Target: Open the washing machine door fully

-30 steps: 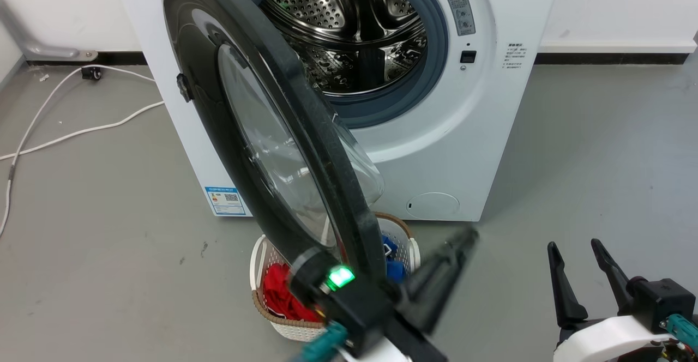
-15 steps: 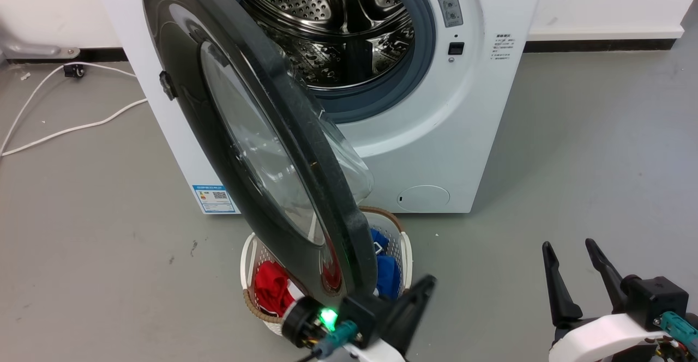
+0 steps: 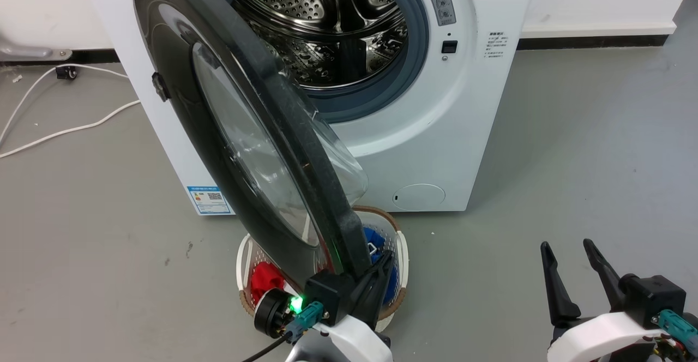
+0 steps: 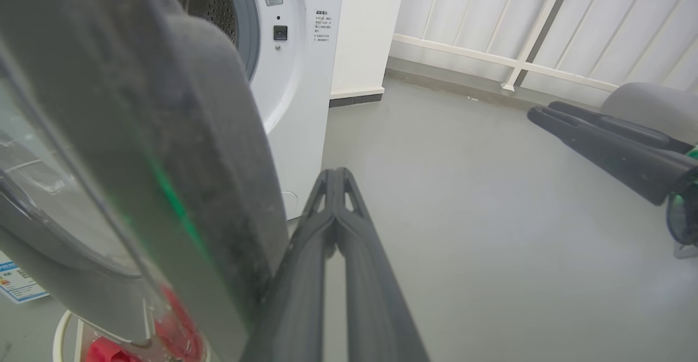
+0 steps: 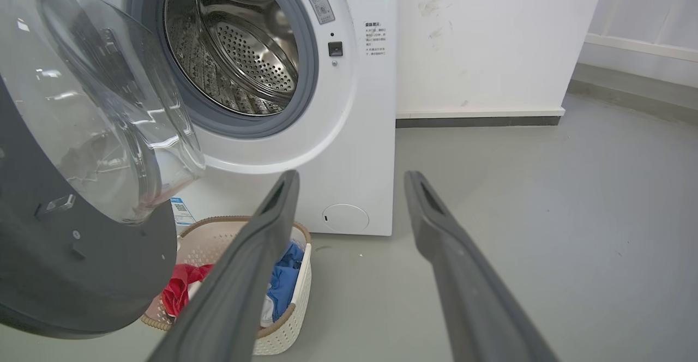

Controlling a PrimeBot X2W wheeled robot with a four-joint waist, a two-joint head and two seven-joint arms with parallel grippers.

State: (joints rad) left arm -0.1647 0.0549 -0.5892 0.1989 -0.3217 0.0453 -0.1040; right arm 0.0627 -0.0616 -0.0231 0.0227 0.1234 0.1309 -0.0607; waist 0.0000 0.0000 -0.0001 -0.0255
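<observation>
Two empty, pressed-together fingers [image 4: 305,253] of the left gripper [image 4: 335,179] lie just right of the washing machine door [image 3: 245,133], with the spread right gripper [image 3: 567,250] farther off.

I see washing machine door [image 3: 174,106] glossy blk w/ clear glass; washing machine [image 3: 436,144] white, drum [image 3: 322,18] perforated steel at 12 o'clock. Basket [image 5: 289,318] white at 6, red + blue clothes [image 3: 264,277].

Door [image 3: 240,138]: glossy black, bulging glass bowl, swings out roughly edge-on, partly open.
Washer [image 3: 436,133]: white, steel drum mouth exposed.
</observation>
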